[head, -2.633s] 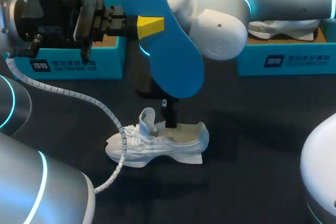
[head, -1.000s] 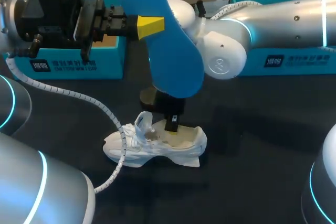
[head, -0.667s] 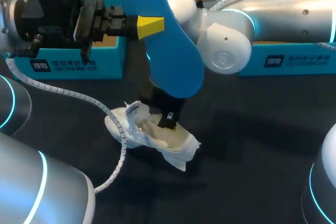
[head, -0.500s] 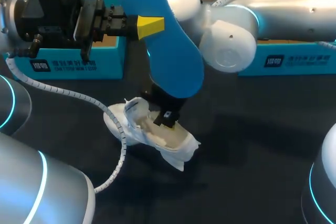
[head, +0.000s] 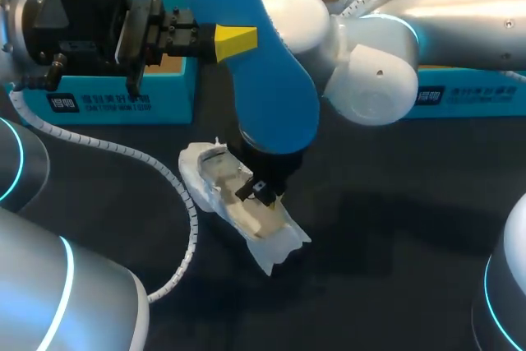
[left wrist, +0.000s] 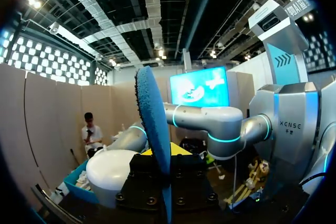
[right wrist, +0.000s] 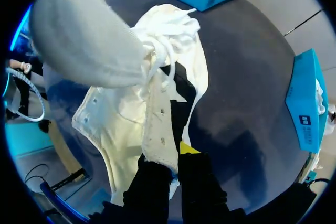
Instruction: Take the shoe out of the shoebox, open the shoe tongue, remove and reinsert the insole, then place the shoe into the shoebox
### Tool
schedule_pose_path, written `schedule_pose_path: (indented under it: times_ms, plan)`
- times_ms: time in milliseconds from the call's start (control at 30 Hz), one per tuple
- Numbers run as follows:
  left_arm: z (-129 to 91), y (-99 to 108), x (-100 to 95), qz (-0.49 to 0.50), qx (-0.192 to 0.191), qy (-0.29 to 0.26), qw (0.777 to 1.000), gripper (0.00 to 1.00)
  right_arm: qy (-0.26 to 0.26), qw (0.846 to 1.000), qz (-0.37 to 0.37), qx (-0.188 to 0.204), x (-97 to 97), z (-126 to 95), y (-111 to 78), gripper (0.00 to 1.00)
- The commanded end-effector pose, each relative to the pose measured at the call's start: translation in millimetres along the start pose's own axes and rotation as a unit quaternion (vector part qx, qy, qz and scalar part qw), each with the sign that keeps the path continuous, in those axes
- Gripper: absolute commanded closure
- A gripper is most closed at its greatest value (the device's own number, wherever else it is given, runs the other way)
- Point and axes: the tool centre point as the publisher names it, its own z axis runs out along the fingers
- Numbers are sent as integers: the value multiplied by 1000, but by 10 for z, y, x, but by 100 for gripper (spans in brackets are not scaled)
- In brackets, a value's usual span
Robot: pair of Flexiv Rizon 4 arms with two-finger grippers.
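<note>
Shoe [head: 234,207] is pinched by the right tool [head: 261,189], left tool [head: 234,39] grips the insole [head: 255,55], so sliding it back in seems next.

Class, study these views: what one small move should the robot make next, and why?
Probably lower the blue insole, held aloft in the left jaws, toward the white shoe: the right jaws pinch its side wall, and its opening faces up without an insole.

shoe [head: 218,185]: we see white matt cloth | insole [head: 267,71]: blue, grainy, foam-like | table [head: 394,277]: dark matt | right arm [head: 374,80]: smooth glossy shell
</note>
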Motion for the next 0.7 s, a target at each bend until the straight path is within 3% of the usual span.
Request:
schedule_pose_path:
  times_ms: [33,167,400,700]
  plan:
    - [9,8,-2,0,0,0,1000,100,29,997,66,-24,-127,39,-57,100]
    - [9,8,-2,0,0,0,1000,100,55,986,153,-47,-212,115,-171,100]
    - [9,8,-2,0,0,0,1000,100,65,968,235,-57,-301,217,-265,100]
    - [9,8,-2,0,0,0,1000,100,73,964,246,-68,-444,313,-223,100]
